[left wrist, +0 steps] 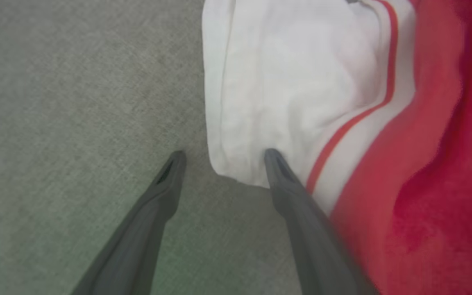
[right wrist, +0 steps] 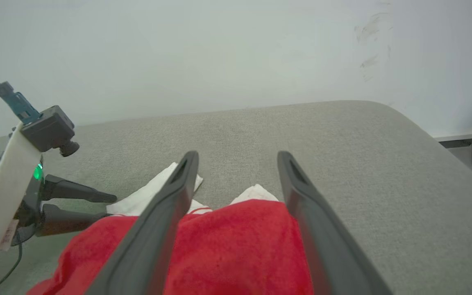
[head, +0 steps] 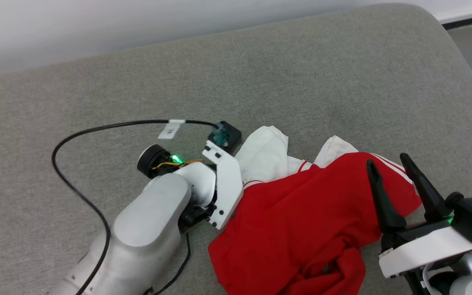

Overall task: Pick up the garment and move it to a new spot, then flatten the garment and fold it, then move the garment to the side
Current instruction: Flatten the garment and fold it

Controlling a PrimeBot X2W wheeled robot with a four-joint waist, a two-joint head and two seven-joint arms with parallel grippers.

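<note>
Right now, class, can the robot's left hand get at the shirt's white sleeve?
Probably yes: the left hand stands open at the corner of the white sleeve, one finger seemingly on the cloth, with nothing lying between them.

We see a broad grey upholstered surface [head: 301, 73] with a rounded far corner, and on it the garment [head: 301, 221] lies crumpled toward the near side, its white sleeves [head: 262, 153] pointing away, while a black cable [head: 62, 172] loops across the fabric to its left.
</note>
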